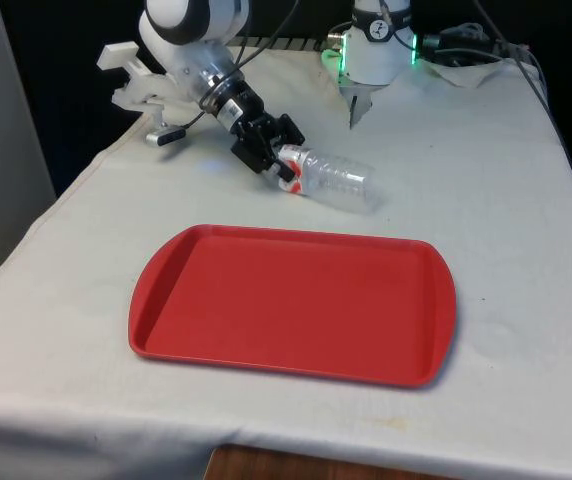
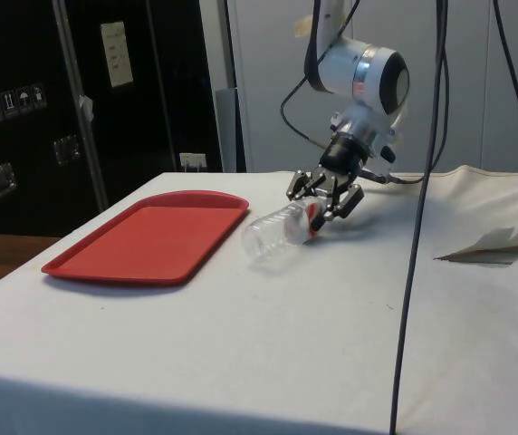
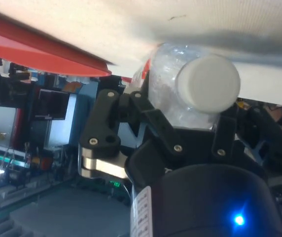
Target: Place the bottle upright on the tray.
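Note:
A clear plastic bottle with a red label near its neck lies on its side on the white cloth, just beyond the far edge of the red tray. My gripper reaches down at a slant and is shut on the bottle's neck end. In the side view the bottle rests its base on the cloth, its neck slightly raised in the gripper, a short gap from the tray. The wrist view has the white cap between the fingers, with the tray's edge beyond.
The tray is bare. The robot's base and cables stand at the table's far end. A crumpled paper or cloth lies on the table in the side view. A black cable hangs in front of that camera.

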